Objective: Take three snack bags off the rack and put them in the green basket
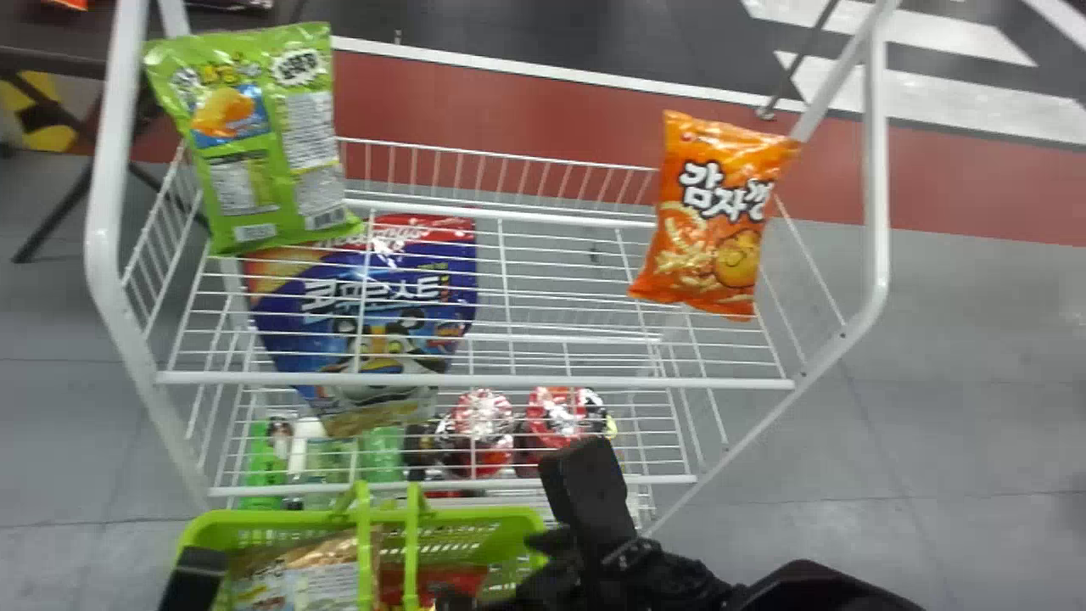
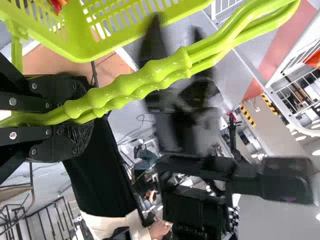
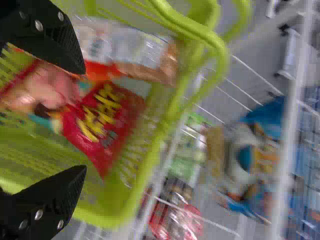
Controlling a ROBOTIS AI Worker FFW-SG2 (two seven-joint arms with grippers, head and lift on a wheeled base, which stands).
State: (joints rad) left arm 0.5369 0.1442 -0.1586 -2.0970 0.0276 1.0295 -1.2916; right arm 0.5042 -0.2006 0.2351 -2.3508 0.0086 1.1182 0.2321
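Lime-green plastic basket with slatted walls [image 1: 475,515], lying before your white wire rack [image 1: 475,381], is holding at least two snack bags: a red glossy one with yellow lettering [image 3: 102,120] and a tan and orange one with a pale printed panel [image 3: 125,47]. You are probably standing at two of three, though the overlapping contents are leaving the exact count uncertain. Your left pincer [image 2: 82,118] is clenching the ridged green handles [image 2: 145,77]; your right pincer [image 3: 84,120] is standing released, its fingers parted over the basket. On the rack, a green foil bag [image 1: 254,136] is standing at the left, an orange foil bag [image 1: 721,212] at the right, and a large blue-purple pouch [image 1: 369,297] on the shelf below the green one. Labels: the orange bag is carrying bold white lettering, the pouch white lettering over a tiger picture, the green bag pale text panels.
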